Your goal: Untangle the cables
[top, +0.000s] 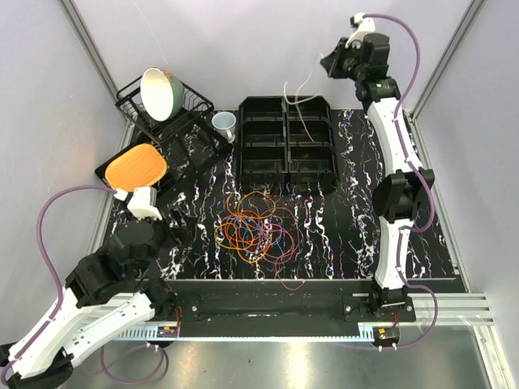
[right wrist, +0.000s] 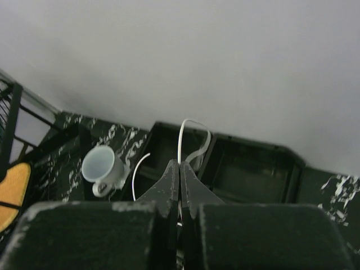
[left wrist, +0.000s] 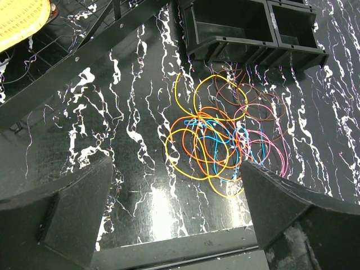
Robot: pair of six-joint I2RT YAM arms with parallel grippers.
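A tangle of thin cables (top: 258,227), orange, yellow, blue, red and maroon, lies on the black marbled table (top: 349,235) in front of the bins. It also shows in the left wrist view (left wrist: 219,135). My left gripper (top: 174,228) is raised at the pile's left, open and empty (left wrist: 177,191), its fingers (left wrist: 79,208) apart. My right gripper (top: 330,65) is raised at the back right, shut (right wrist: 180,164) on a thin white cable (right wrist: 181,138). That cable (top: 297,91) hangs into the black bins.
A black tray of several bins (top: 287,146) stands at the back centre. A white cup (top: 225,124) sits to its left. A dish rack (top: 190,104) with a tilted bowl (top: 160,93) is at the back left. An orange-yellow board (top: 136,166) lies on a black tray.
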